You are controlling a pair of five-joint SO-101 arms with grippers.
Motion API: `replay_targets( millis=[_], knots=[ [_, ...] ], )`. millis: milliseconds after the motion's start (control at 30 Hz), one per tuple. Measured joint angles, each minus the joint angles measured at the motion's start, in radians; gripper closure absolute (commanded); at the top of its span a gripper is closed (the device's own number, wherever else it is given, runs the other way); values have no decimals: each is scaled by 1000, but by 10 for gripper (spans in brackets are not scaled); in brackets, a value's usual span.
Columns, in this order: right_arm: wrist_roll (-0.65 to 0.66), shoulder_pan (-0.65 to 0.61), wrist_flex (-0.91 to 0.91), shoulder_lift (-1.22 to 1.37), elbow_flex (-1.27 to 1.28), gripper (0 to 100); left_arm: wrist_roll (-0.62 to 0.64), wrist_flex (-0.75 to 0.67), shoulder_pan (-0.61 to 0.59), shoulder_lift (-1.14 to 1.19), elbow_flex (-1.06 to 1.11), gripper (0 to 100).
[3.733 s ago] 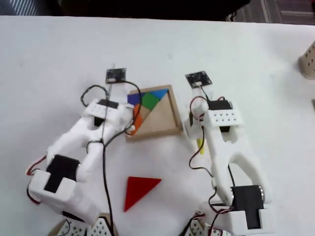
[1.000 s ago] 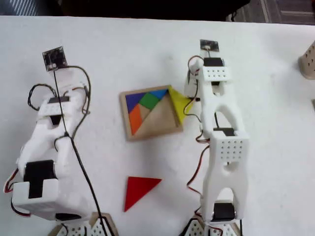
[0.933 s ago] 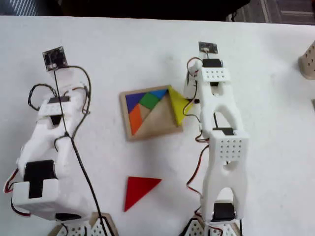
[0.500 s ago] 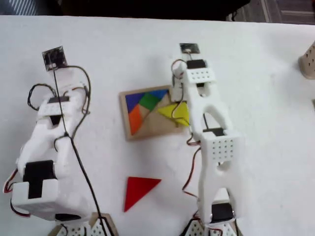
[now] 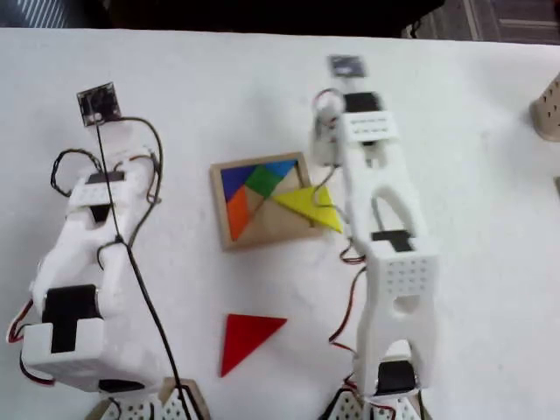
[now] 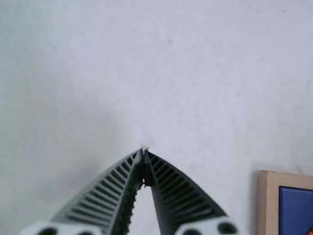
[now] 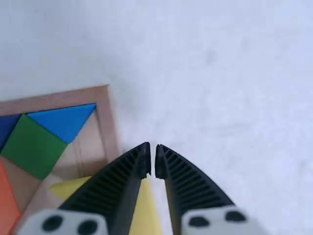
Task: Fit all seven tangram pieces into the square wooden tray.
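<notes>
The square wooden tray (image 5: 262, 240) lies mid-table and holds dark blue, green, light blue (image 7: 61, 121) and orange pieces in its far and left part. A yellow triangle (image 5: 308, 208) lies across the tray's right side, one corner sticking out over the rim. My right gripper (image 5: 325, 150) hovers shut just past the tray's far right corner (image 7: 105, 122), tips over bare table, with the yellow triangle (image 7: 146, 208) below its fingers. A red triangle (image 5: 248, 339) lies on the table near the arm bases. My left gripper (image 6: 144, 152) is shut over bare table left of the tray (image 6: 269, 205).
A perforated wooden object (image 5: 549, 109) stands at the table's right edge. Loose cables hang along both arms. White table stretches open behind the tray and between the tray and the red triangle.
The left arm pulled away from the tray to the left. The right arm brought the yellow triangle from the tray's right side onto it, then drew back toward the far side.
</notes>
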Motion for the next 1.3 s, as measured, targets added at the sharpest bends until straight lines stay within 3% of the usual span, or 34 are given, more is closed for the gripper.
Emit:
replay_targets(
  millis=[300,400,533,700,833,933,1100,1300],
  knots=[
    [-37,95,23,-23,117,979,0,0,0,0,0,977],
    [-37,123,23,-23,164,979,0,0,51,-31,0,977],
    [-38,164,17,-63,229,979,0,0,216,-167,26,977],
    [-68,232,-106,-140,388,979,0,-66,535,-218,49,977],
    [-103,230,-193,-213,493,979,0,-198,747,-133,49,977],
    [-109,244,-241,-261,546,979,0,-253,841,5,21,977],
    [-109,252,-279,-281,568,979,0,-334,865,198,-43,977],
    [-109,250,-279,-282,568,979,0,-374,864,239,-49,977]
  ],
)
